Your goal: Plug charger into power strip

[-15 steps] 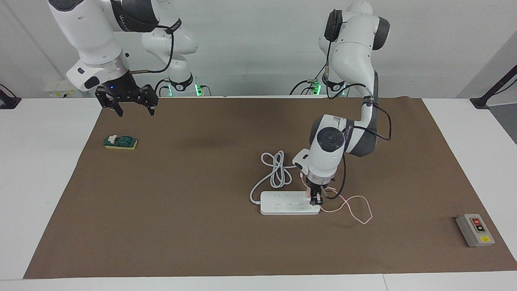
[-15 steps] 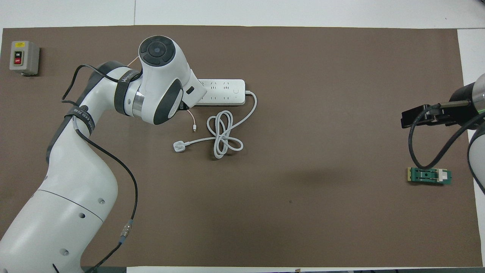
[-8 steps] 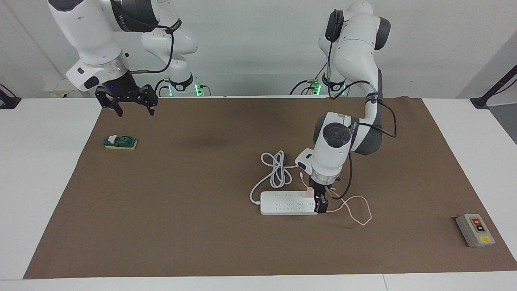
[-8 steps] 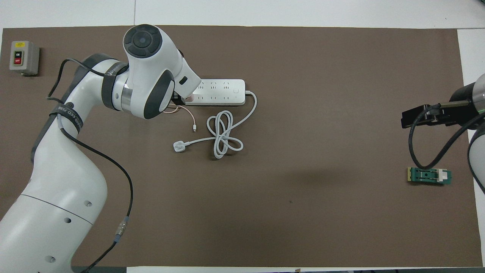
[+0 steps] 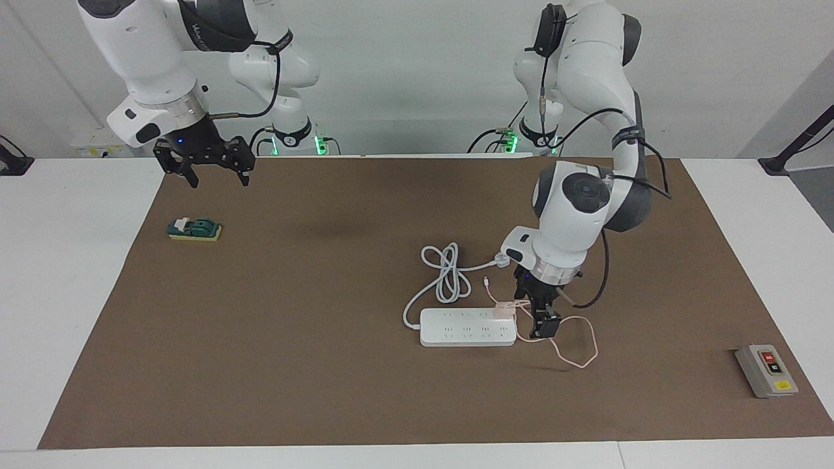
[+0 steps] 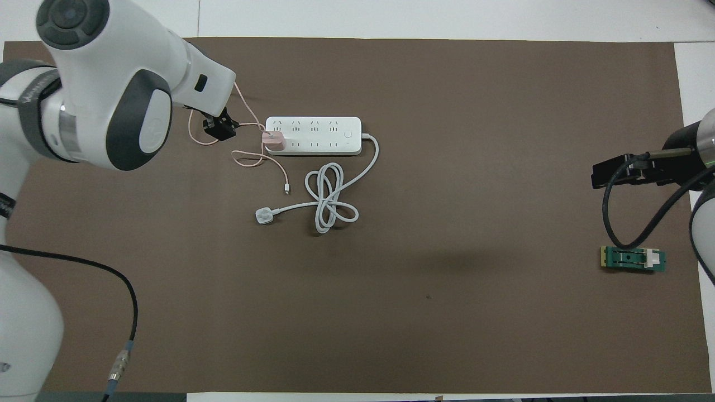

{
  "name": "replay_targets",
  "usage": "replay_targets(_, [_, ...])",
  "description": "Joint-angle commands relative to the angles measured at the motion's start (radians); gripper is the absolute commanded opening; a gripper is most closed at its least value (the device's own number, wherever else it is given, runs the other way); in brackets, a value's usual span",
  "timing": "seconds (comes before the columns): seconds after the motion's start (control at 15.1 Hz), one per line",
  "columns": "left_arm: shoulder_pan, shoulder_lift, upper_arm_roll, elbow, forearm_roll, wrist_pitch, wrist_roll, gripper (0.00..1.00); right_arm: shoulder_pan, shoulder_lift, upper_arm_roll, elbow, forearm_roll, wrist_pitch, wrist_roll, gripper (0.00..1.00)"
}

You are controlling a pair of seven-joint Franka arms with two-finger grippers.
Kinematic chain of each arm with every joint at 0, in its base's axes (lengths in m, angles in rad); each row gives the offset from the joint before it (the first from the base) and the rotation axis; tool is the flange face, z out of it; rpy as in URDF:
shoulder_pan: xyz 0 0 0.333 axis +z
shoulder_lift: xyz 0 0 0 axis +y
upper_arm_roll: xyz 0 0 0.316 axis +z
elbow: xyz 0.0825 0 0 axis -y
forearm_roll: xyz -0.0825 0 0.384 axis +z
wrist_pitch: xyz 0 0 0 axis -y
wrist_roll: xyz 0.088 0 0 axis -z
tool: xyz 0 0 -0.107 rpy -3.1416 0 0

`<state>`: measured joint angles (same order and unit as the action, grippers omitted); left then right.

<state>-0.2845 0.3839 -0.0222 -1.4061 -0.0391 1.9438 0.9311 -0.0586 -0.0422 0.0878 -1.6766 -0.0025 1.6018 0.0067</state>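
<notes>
Brown paper mat covers most of a white table; plain white wall across the top of the facing frame, green status lights at the arm bases.

Power strip lies flat right of centre in the facing frame, upper centre-left in the overhead one. Charger, pale pink, sits plugged into the strip's end socket toward the left arm's end; its thin pink cable loops loose on the mat beside that end. Strip's thick white cord coils nearer the robots, ending in a white plug.

Left gripper hangs just beside the strip's end, over the pink cable, apart from the charger; cannot tell whether its fingers are parted. Right gripper waits in the air at upper left of the facing frame, fingers spread, holding nothing.

Green block at left of the facing frame; grey switch box at lower right.
</notes>
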Motion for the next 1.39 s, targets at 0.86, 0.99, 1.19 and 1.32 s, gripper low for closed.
replay_targets(0.86, [0.234, -0.211, 0.004, -0.051, 0.004, -0.282, -0.702, 1.00, -0.006, -0.015, 0.004, -0.009, -0.005, -0.017, 0.015, 1.00])
replay_targets(0.99, [0.254, -0.238, 0.004, -0.053, 0.004, -0.299, -0.730, 1.00, -0.006, -0.015, 0.004, -0.008, -0.005, -0.017, 0.015, 1.00])
replay_targets(1.19, [0.271, -0.269, 0.005, -0.054, 0.004, -0.327, -0.735, 1.00, -0.006, -0.015, 0.004, -0.008, -0.005, -0.017, 0.013, 1.00])
replay_targets(1.32, [0.300, -0.292, 0.004, -0.077, 0.004, -0.399, -0.735, 1.00, -0.004, -0.015, 0.004, -0.008, -0.005, -0.017, 0.013, 1.00])
